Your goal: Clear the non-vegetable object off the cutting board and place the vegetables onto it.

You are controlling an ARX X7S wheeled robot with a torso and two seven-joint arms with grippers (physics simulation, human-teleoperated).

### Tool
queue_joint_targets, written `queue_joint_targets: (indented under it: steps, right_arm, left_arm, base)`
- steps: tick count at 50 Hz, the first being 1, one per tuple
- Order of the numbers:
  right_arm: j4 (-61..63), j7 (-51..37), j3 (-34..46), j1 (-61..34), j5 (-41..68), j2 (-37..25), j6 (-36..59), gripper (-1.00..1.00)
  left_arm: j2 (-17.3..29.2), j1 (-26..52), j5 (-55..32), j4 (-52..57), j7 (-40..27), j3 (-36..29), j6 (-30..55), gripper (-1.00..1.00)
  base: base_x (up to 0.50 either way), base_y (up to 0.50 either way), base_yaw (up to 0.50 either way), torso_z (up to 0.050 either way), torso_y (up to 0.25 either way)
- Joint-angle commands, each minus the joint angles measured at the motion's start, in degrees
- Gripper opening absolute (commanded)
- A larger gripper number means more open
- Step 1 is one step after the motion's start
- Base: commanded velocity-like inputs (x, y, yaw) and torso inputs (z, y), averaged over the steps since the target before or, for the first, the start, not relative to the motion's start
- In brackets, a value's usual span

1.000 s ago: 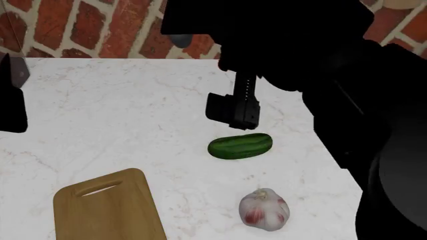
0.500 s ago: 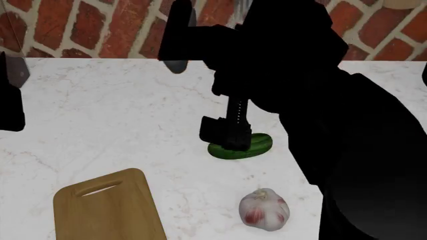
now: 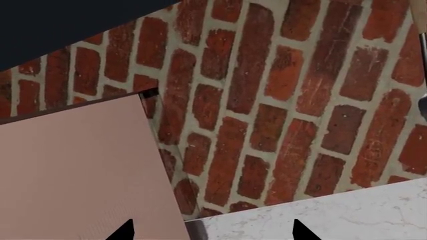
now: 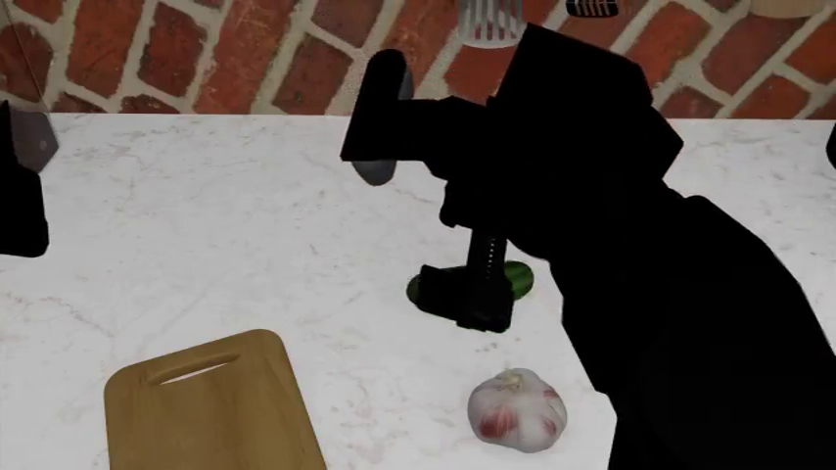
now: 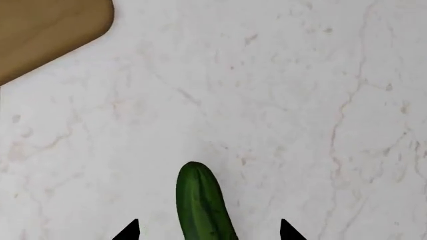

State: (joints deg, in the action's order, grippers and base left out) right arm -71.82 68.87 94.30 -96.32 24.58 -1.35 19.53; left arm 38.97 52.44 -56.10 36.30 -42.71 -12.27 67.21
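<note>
The dark-green cucumber (image 5: pixel 202 202) lies on the marble counter, running between the two spread fingertips of my right gripper (image 5: pixel 208 232), which is open. From the head camera the right gripper (image 4: pixel 471 299) hangs right over the cucumber (image 4: pixel 522 279) and hides most of it. The whitish, pink-blotched garlic bulb (image 4: pixel 518 408) sits on the counter, off the board, nearer to me than the cucumber. The wooden cutting board (image 4: pixel 209 406) lies at the front left with nothing on it. My left gripper (image 3: pixel 212 232) is open and holds nothing, far left (image 4: pixel 20 186).
A red brick wall (image 4: pixel 196 59) backs the white marble counter (image 4: pixel 235 225). Utensils hang on the wall at the top (image 4: pixel 490 20). A corner of the board (image 5: pixel 47 30) shows in the right wrist view. A pinkish panel (image 3: pixel 73 170) stands by the wall.
My right arm has come down and toward me, so its gripper went from just behind the cucumber to straddling it. Cucumber, garlic, board and left arm have stayed put.
</note>
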Motion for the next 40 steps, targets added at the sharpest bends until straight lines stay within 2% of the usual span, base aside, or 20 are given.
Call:
queue_joint_targets:
  steps: [1, 16, 39, 40]
  right_arm:
    - [-2.4, 2.0, -2.3, 1.7, -3.2, 1.1, -0.9, 1.0]
    - [-3.1, 1.1, -6.0, 4.7, -7.1, 0.2, -1.1, 1.0]
    - [-3.2, 0.3, -18.4, 7.2, -19.2, -0.7, -1.9, 1.0]
    - [-3.1, 0.7, -18.7, 7.0, -19.5, -0.7, -1.8, -1.0]
  left_arm:
    - [-0.9, 2.0, 1.0, -1.1, 1.9, 1.4, 1.0, 1.0]
    - [-0.8, 2.3, 0.5, -1.2, 1.4, 1.1, 1.5, 1.0]
    - [-0.4, 2.7, 0.2, -1.3, 0.6, 0.6, 1.8, 1.0]
    - [-0.4, 2.6, 0.2, -1.3, 0.7, 0.5, 1.7, 1.0]
  base:
    - [0.0, 0.0, 0.0, 0.0, 0.0]
    - [0.0, 0.0, 0.0, 0.0, 0.0]
    - [0.0, 0.0, 0.0, 0.0, 0.0]
    - [0.0, 0.0, 0.0, 0.0, 0.0]
